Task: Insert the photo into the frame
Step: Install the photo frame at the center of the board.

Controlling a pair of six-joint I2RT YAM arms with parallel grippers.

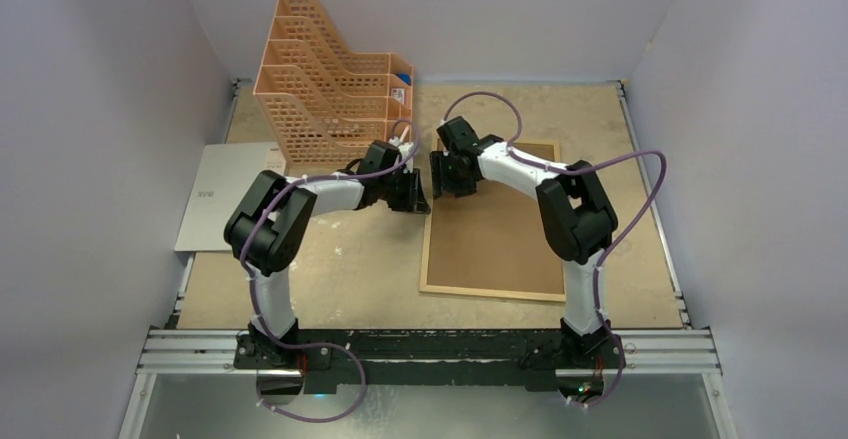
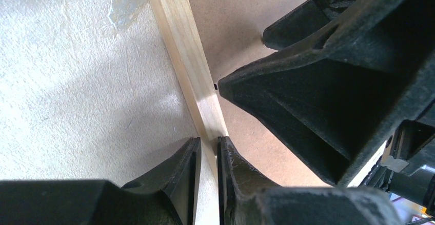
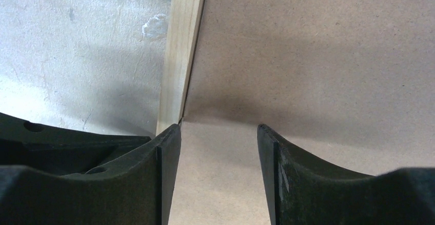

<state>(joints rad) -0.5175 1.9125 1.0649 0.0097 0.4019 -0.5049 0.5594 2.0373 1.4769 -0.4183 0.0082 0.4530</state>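
the tabletop (image 1: pixel 330 279) carries the whole work area, and both arms reach from its near edge to one spot. the frame (image 2: pixel 186 56) lies flat right of centre with its back facing up, so the brown backing board (image 1: pixel 495 229) seated inside it can be reached from above. judged from this, the board must come out before the photo can go in. an orange lattice organizer (image 1: pixel 320 79) stands at the far side, left of the frame, and a pale sheet (image 1: pixel 215 194) lies at the left edge of the tabletop. the photo cannot be identified in any view. both grippers work near the middle of the frame's left rail. the left gripper (image 2: pixel 208 148) straddles that rail with a finger pressed on either side of the wood, clamped on it, probably to stop the frame sliding. the right gripper (image 3: pixel 219 133) stands just beside it with its fingers apart over the board, gripping nothing. one fingertip sits at the seam between rail and board, a position suited to levering the board's edge up. the likely fault is the tip slipping off this narrow seam.
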